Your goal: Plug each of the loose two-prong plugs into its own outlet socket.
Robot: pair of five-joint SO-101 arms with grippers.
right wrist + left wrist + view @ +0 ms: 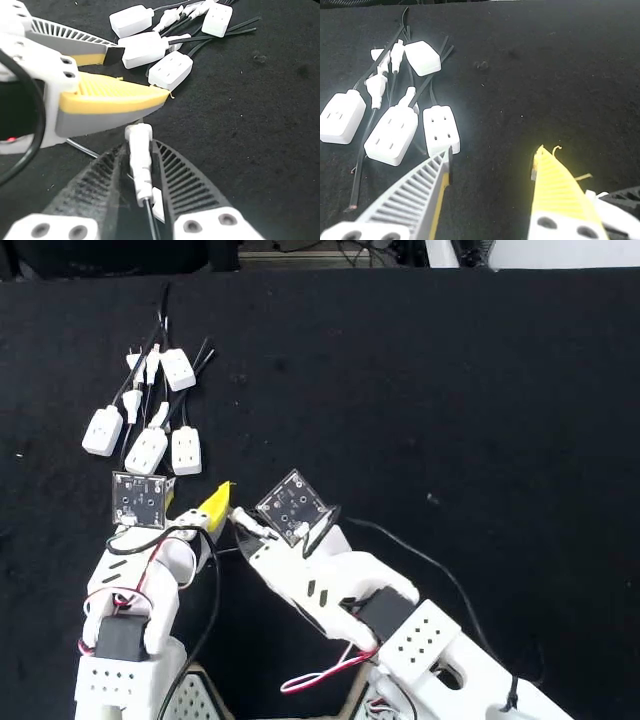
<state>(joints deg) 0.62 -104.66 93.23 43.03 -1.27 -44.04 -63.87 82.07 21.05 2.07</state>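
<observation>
Several white outlet sockets lie in a cluster at the table's far left, among them one (102, 430), another (147, 450) and a third (186, 449). Loose white two-prong plugs (376, 85) on black cords lie among them. My left gripper (492, 155) hovers open just short of the nearest socket (441, 129), with nothing between its grey and yellow fingers. My right gripper (139, 146) is shut on a white plug (140, 167), prongs end forward, close behind the left gripper's yellow finger (110, 97). In the high view the right gripper (243, 524) sits beside that yellow finger (215, 503).
Black cords (160, 330) run from the cluster toward the table's far edge. A black cord (430, 560) trails from the held plug back between the right gripper's fingers. The black table (450, 390) stretches bare to the right and far side.
</observation>
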